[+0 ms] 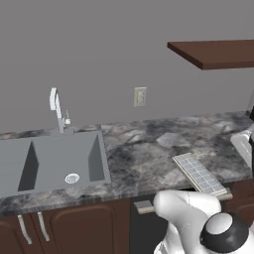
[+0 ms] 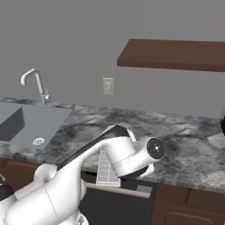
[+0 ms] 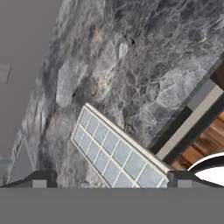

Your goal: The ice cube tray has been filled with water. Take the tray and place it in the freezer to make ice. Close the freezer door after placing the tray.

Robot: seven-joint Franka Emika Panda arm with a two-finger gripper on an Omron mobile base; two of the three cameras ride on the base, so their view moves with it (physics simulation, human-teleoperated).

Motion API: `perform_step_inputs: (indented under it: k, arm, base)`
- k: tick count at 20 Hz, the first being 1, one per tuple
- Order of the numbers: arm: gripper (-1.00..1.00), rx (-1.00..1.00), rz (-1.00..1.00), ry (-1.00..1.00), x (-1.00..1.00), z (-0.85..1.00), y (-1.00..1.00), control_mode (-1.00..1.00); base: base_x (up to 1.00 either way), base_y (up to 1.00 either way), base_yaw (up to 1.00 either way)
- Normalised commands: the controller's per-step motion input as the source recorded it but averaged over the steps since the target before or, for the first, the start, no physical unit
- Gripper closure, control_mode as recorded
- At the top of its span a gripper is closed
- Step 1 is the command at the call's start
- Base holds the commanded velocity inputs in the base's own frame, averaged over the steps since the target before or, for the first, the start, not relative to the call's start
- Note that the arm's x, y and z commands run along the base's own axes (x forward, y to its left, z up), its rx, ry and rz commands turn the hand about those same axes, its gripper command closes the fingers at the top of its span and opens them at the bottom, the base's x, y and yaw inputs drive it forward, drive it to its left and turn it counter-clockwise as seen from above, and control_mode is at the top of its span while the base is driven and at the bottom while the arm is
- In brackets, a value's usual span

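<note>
The ice cube tray (image 1: 200,174) lies flat and at an angle on the dark marbled counter (image 1: 149,149), close to its front edge. Water shows as a pale blue-grey sheen in its cells (image 3: 116,153). In the right base view my arm's wrist hides part of the tray (image 2: 105,169). My gripper (image 3: 111,179) hovers above the tray's near end, open, its two dark fingertips (image 3: 43,177) spread wider than the tray with nothing between them. The freezer and the freezer door are out of view.
A grey sink (image 1: 49,158) with a faucet (image 1: 57,106) is set into the counter's left. A wall outlet (image 1: 140,96) and a brown shelf (image 1: 218,52) sit above. A dark appliance front with a pale bar handle (image 3: 188,122) lies under the counter edge.
</note>
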Motion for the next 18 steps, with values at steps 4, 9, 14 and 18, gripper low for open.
perform_step_inputs:
  k: [4,9,14,18]
  arm:
    - [-1.0,0.0,-0.11,-0.25,-0.17,-0.66,0.0,-1.0]
    - [-1.0,0.0,-0.1,-0.18,-0.14,-0.49,0.0,-1.0]
    - [-1.0,0.02,-0.01,0.0,-0.17,-0.08,-0.1,-1.0]
    - [-1.0,0.08,0.0,0.02,-0.16,-0.02,-0.16,-1.0]
  base:
    - [0.0,0.0,0.0]
    - [0.0,0.0,0.0]
    - [0.0,0.0,0.0]
    - [0.0,0.0,0.0]
